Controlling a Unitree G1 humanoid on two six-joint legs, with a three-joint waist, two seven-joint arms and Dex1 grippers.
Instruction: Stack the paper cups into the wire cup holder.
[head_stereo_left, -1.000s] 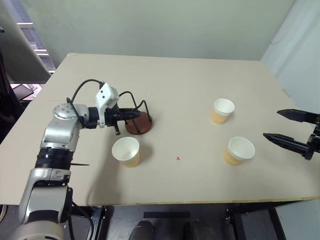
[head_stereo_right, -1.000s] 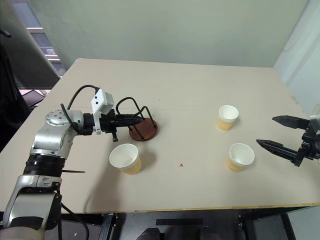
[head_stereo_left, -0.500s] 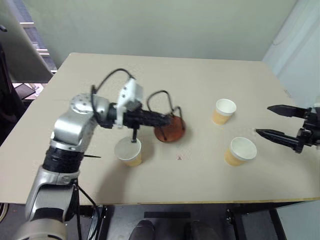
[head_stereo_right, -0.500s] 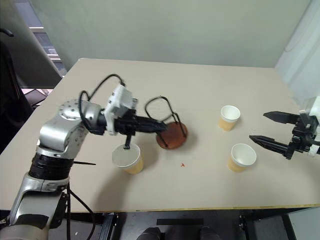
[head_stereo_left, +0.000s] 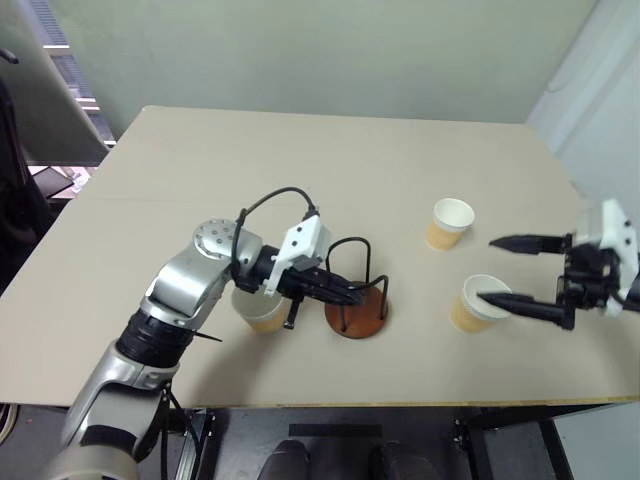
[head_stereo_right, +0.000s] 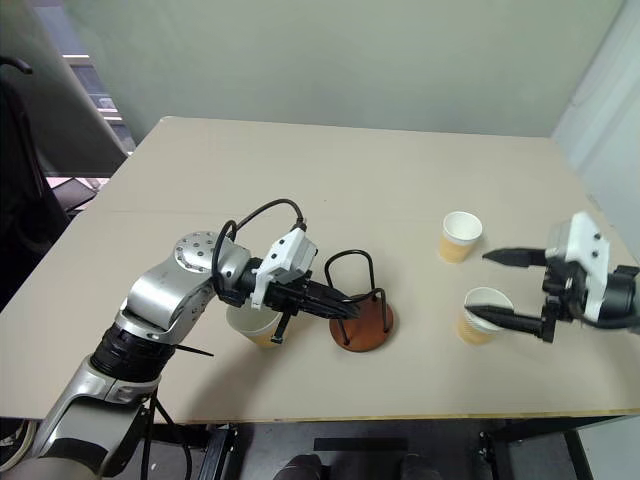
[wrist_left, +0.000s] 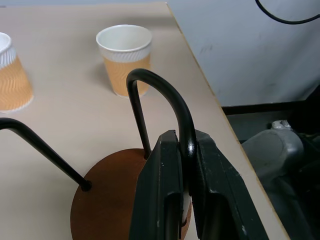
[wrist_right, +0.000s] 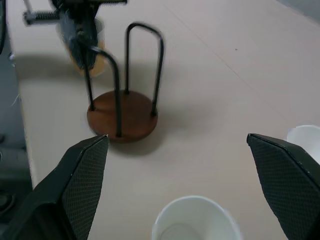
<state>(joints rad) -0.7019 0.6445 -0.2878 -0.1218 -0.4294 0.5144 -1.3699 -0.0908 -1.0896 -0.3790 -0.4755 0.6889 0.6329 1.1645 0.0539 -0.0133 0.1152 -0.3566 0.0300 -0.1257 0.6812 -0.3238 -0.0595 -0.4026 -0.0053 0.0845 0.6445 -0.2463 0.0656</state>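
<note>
The table (head_stereo_left: 200, 180) is a plain beige top, and most of what's on it sits toward the near edge.

The holder (head_stereo_left: 356, 300) looks like the easiest thing here to handle: a stiff wire frame on a wooden disc, probably light, but the base should keep it from tipping. The wire loops are the natural place to grab, and that's where the left gripper (wrist_left: 186, 165) is: its fingers are pinched tight on the top of one loop. It's a reddish-brown round base with thin black loops standing straight up, parked near the middle of the table, close to the near edge.

The cups are the fussy part. They're thin paper, so likely very light and easy to crush or knock over, and the ribbed tan-orange sides should give decent grip. Pinching across the side wall just under the rolled rim seems the safest hold, with gentle pressure. All three are upright and open side up, with white insides.

- The left cup (head_stereo_left: 256, 312) is just left of the holder, partly hidden under the left arm.
- The near right cup (head_stereo_left: 476, 303) sits by the near edge, below the right gripper's (head_stereo_left: 505, 270) spread-wide fingers, not touched as far as anyone can tell.
- The far right cup (head_stereo_left: 447, 222) is a bit farther back, apart from everything.
</note>
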